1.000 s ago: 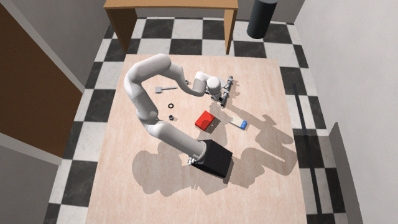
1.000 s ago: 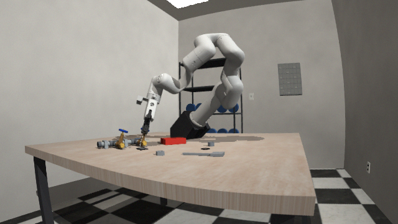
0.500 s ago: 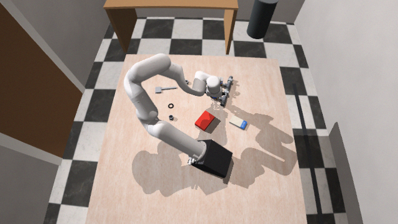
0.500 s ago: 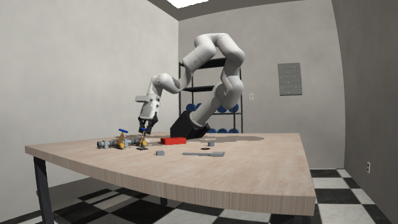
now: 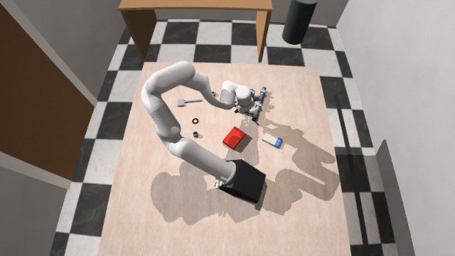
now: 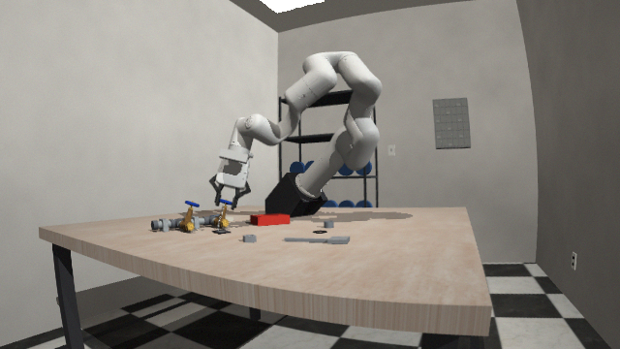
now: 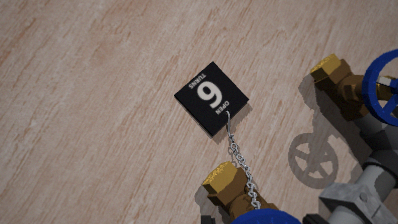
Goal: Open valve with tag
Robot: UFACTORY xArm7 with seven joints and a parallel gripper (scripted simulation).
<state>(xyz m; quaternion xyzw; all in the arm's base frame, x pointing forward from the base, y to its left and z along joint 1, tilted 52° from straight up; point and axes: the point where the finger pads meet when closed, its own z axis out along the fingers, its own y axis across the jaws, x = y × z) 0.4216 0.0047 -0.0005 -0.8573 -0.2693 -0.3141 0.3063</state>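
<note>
A grey pipe [image 6: 167,224] on the table carries two brass valves with blue handwheels. The nearer valve [image 7: 230,187] has a chain [image 7: 241,162] running to a black tag [image 7: 211,98] that reads "OPEN 6 TURNS". The tag lies flat on the table [image 6: 221,235]. My gripper [image 6: 226,202] points down over this tagged valve and is open above its blue handwheel [image 7: 265,217], which only shows at the bottom edge of the wrist view. The other valve [image 6: 188,224] stands apart to the right in the wrist view, and its handwheel [image 7: 382,92] is free. In the overhead view my wrist [image 5: 245,107] hides the tagged valve.
A red block [image 5: 234,138] and a white-and-blue box [image 5: 272,140] lie in front of the pipe. A grey flat tool [image 5: 188,102], a black ring [image 5: 195,121] and a small grey nut [image 5: 195,134] lie to the left. The arm's black base [image 5: 243,180] stands nearer the front.
</note>
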